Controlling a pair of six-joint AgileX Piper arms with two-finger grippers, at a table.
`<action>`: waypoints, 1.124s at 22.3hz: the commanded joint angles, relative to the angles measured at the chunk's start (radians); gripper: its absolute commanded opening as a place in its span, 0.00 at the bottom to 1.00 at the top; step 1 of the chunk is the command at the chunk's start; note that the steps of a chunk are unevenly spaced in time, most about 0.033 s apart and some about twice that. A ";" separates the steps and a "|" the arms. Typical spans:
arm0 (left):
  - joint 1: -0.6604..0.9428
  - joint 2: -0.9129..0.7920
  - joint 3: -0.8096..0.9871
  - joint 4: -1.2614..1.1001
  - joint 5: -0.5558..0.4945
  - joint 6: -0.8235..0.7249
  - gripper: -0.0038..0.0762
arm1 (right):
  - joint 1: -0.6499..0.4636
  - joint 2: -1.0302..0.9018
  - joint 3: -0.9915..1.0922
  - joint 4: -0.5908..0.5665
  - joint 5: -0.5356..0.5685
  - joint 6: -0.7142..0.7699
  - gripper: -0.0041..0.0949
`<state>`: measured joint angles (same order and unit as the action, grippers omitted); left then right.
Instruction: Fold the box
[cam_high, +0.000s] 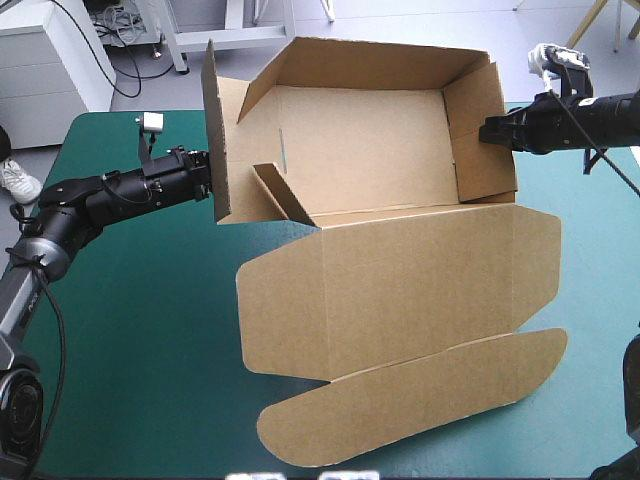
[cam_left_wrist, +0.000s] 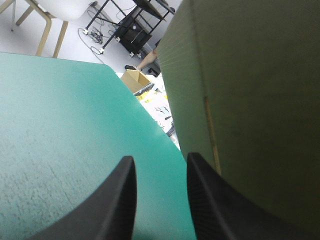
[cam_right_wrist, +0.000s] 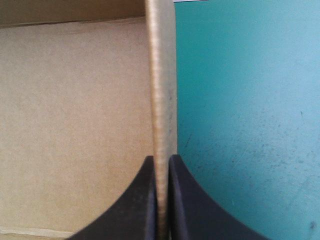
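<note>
The brown box (cam_high: 370, 160) sits on the far half of the bench (cam_high: 130, 330). It forms an open tray with its walls raised, and its lid (cam_high: 420, 290) lies flat on the teal-green cover toward the near edge. The lid has a rounded flap on each side. A long tuck flap (cam_high: 420, 395) with rounded ends lies nearest the near edge.

The tray's left wall (cam_high: 215, 130) stands tall and upright. Just inside it, at the near left corner, a small inner flap (cam_high: 280, 195) leans at a slant.

The left gripper (cam_high: 208, 178) comes in from the left and is at the outer face of that left wall. In the left wrist view its black fingers are spread (cam_left_wrist: 160, 160), with bare teal-green bench (cam_left_wrist: 75, 125) showing between them. The brown board (cam_left_wrist: 260, 100) rises just beside one finger, not between the two.

The right gripper (cam_high: 484, 131) reaches in from the right to the tray's right wall (cam_high: 480, 150). In the right wrist view its fingers are nearly together (cam_right_wrist: 161, 159), pinching the wall's edge (cam_right_wrist: 161, 100). The box floor (cam_right_wrist: 75, 125) lies on one side of that edge and the bench (cam_right_wrist: 240, 100) on the other.
</note>
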<state>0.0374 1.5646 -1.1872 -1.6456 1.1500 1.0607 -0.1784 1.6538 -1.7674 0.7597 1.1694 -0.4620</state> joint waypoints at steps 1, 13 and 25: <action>-0.002 -0.035 -0.047 -0.096 0.053 0.009 0.35 | -0.002 -0.039 -0.028 0.042 -0.047 0.004 0.02; -0.078 -0.035 -0.184 -0.117 0.098 -0.022 0.64 | -0.002 -0.023 -0.028 0.049 -0.069 0.008 0.02; -0.083 -0.035 -0.233 -0.060 0.076 -0.127 0.64 | -0.002 -0.023 -0.028 0.053 -0.073 0.015 0.02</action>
<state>-0.0387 1.5657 -1.3876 -1.6407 1.2021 0.9572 -0.1782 1.6727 -1.7665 0.7332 1.1327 -0.4589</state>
